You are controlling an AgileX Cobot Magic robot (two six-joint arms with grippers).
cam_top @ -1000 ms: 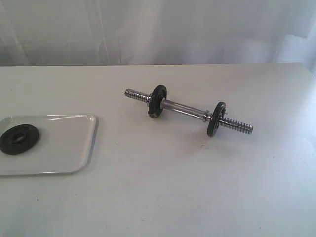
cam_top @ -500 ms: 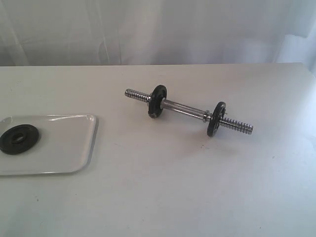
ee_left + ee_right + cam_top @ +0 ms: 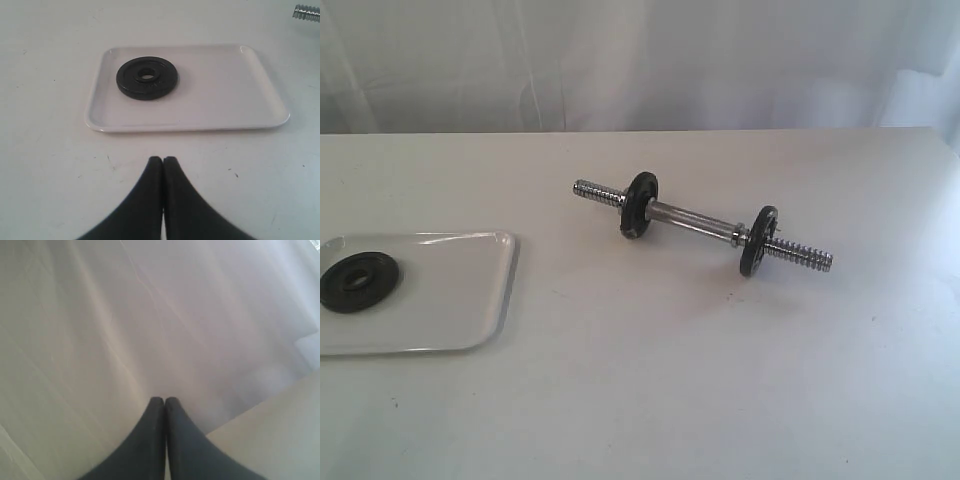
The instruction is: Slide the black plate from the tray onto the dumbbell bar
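Observation:
The black plate point(image 3: 356, 282) point(image 3: 147, 78) lies flat in the white tray point(image 3: 450, 300) point(image 3: 220, 95) at the table's left edge. The chrome dumbbell bar point(image 3: 695, 222) lies slantwise mid-table; one threaded end point(image 3: 306, 12) shows in the left wrist view. My left gripper point(image 3: 163, 160) is shut and empty, hovering over bare table short of the tray's rim. My right gripper point(image 3: 164, 400) is shut and empty, facing a white curtain; neither gripper shows in the exterior view.
Two black discs point(image 3: 640, 205) point(image 3: 758, 241) stand upright on the bar, one near each threaded end. A white curtain point(image 3: 640, 60) hangs behind the table. The table's far edge shows in the right wrist view.

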